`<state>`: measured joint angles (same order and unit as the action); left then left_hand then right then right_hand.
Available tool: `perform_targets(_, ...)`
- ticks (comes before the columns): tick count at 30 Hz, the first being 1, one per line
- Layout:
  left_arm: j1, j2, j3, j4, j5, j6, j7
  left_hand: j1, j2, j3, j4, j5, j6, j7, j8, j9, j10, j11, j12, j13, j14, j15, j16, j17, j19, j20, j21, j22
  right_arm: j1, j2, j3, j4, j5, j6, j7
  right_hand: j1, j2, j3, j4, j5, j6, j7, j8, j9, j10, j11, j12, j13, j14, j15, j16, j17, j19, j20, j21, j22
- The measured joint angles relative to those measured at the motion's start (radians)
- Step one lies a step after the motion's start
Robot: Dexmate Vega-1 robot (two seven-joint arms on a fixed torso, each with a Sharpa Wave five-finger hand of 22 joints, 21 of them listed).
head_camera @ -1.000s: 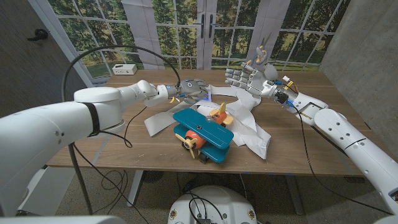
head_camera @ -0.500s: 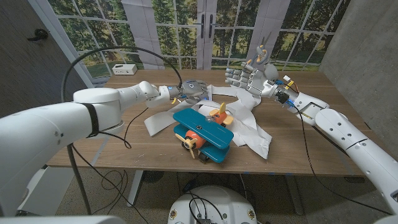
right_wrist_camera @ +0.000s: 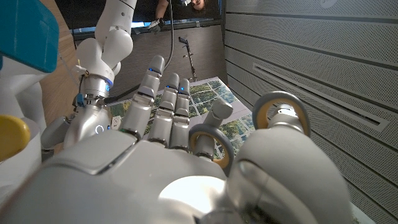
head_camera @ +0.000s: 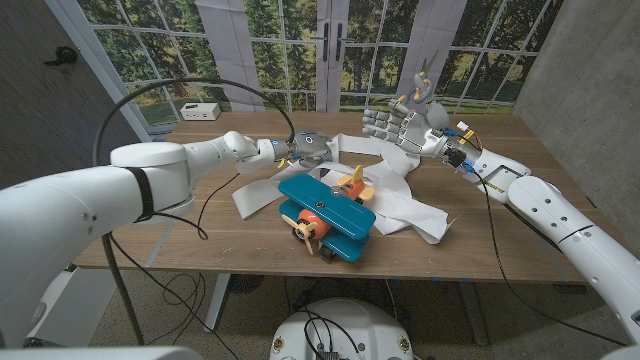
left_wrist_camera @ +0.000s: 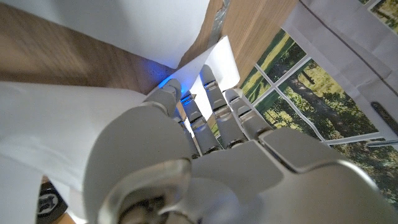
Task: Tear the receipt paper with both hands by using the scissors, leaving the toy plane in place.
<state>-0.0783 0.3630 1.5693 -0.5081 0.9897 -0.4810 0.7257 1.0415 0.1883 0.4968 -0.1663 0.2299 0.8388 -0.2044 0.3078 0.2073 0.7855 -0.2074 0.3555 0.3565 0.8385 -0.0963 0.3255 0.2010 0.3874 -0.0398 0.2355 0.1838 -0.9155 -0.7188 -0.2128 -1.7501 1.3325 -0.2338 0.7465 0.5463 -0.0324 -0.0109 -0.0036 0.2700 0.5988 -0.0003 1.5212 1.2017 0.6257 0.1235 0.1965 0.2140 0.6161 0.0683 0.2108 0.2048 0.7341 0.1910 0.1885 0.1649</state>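
We see the receipt paper (head_camera: 395, 190) sprawled in loose white folds across the middle of the wooden table (head_camera: 200, 235), one long strip running from the far centre down toward the near right, where its end curls up off the wood. The toy plane (head_camera: 327, 213), teal with orange and yellow parts, sits on top of the paper's near folds, in front of both hands. Our left hand (head_camera: 306, 146) reaches in from the left and is at the paper's far left edge; in the left wrist view its fingers (left_wrist_camera: 211, 106) are drawn together and pressed against a white sheet that bends around them, though we cannot tell whether they actually pinch it. Our right hand (head_camera: 402, 124) is raised above the far right part of the strip, palm upright, with its fingers (right_wrist_camera: 163, 102) extended side by side toward the left hand. The scissors (head_camera: 421, 84) ride on this hand: in the right wrist view the grey, yellow-lined handle rings (right_wrist_camera: 280, 115) sit around the thumb and a neighbouring finger, and in the head view the blades point up above the hand, clear of the paper. The paper lies below and just beside these fingers, not between the blades.
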Motion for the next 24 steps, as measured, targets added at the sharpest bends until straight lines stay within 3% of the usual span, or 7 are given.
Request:
perform_targets(3, 0.005, 0.006, -0.012, -0.011, 0.000, 0.001, -0.006, 0.026, 0.013, 0.020, 0.012, 0.000, -0.005, 0.001, 0.000, 0.007, 0.013, 0.002, 0.009, 0.020, 0.035, -0.013, 0.004, 0.003, 0.019, -0.003, 0.009, 0.005, -0.001, 0.000, 0.000, -0.001, 0.000, 0.001, 0.000, -0.003, 0.003, -0.004, 0.004, 0.000, 0.000, 0.000, 0.003, 0.001, 0.000, 0.000, 0.000, 0.000, 0.000, 0.000, 0.000, 0.000, 0.000, 0.000, 0.000, 0.000)
perform_targets(10, 0.016, 0.013, -0.040, -0.018, -0.006, 0.002, -0.028, 0.058, 0.021, 0.087, 0.070, -0.033, -0.073, 0.010, -0.003, 0.063, -0.008, 0.005, 0.019, 0.125, 0.192, -0.060, 0.051, 0.045, 0.045, -0.009, 0.040, 0.019, -0.001, 0.000, 0.000, -0.002, 0.001, 0.006, 0.000, -0.005, 0.005, -0.007, 0.002, 0.000, 0.000, 0.000, 0.009, 0.005, 0.011, 0.000, 0.004, 0.000, 0.000, 0.000, 0.000, 0.000, 0.000, 0.000, 0.000, 0.000)
perform_targets(14, 0.028, 0.010, -0.072, -0.002, -0.056, -0.021, -0.061, 0.072, 0.015, 0.100, 0.084, -0.045, -0.062, 0.039, 0.022, 0.094, -0.030, 0.005, 0.028, 0.180, 0.280, -0.101, 0.082, 0.076, 0.070, -0.008, 0.069, 0.030, -0.001, 0.002, 0.001, -0.002, 0.001, 0.009, 0.000, 0.000, 0.011, -0.007, 0.002, 0.000, 0.000, 0.000, 0.009, 0.002, 0.011, 0.000, 0.004, 0.000, 0.000, 0.000, 0.000, 0.000, 0.000, 0.000, 0.000, 0.000)
perform_targets(19, 0.039, 0.001, -0.103, 0.024, -0.107, -0.045, -0.092, 0.101, 0.008, 0.087, 0.070, -0.053, -0.037, 0.064, 0.048, 0.111, -0.031, 0.006, 0.045, 0.256, 0.444, -0.139, 0.187, 0.174, 0.102, -0.009, 0.139, 0.069, -0.001, 0.005, 0.004, -0.002, 0.001, 0.015, 0.000, -0.004, 0.015, -0.011, 0.005, 0.000, 0.000, 0.000, 0.011, 0.009, 0.011, 0.000, 0.004, 0.000, 0.000, 0.000, 0.000, 0.000, -0.001, -0.009, 0.000, 0.000)
perform_targets(21, 0.045, -0.003, -0.119, 0.038, -0.136, -0.058, -0.108, 0.115, 0.000, 0.062, 0.050, -0.053, -0.032, 0.069, 0.052, 0.116, -0.031, 0.006, 0.045, 0.301, 0.490, -0.135, 0.287, 0.282, 0.102, -0.009, 0.198, 0.118, -0.001, 0.008, 0.004, 0.001, 0.001, 0.017, 0.000, -0.004, 0.015, -0.012, 0.005, 0.000, 0.000, 0.000, 0.011, 0.007, 0.011, 0.000, 0.004, 0.000, 0.000, 0.000, 0.000, 0.000, 0.000, -0.011, 0.000, 0.000)
perform_targets(24, 0.050, -0.006, -0.131, 0.048, -0.158, -0.066, -0.123, 0.133, -0.004, 0.020, 0.033, -0.053, -0.032, 0.069, 0.052, 0.120, -0.031, 0.006, 0.025, 0.360, 0.492, -0.134, 0.441, 0.470, 0.098, -0.005, 0.299, 0.199, 0.000, 0.009, 0.004, 0.004, 0.001, 0.019, 0.000, -0.004, 0.015, -0.012, 0.005, 0.000, 0.000, 0.000, 0.011, 0.003, 0.011, 0.000, 0.004, 0.000, 0.004, -0.004, 0.000, 0.000, 0.004, -0.014, 0.000, 0.000)
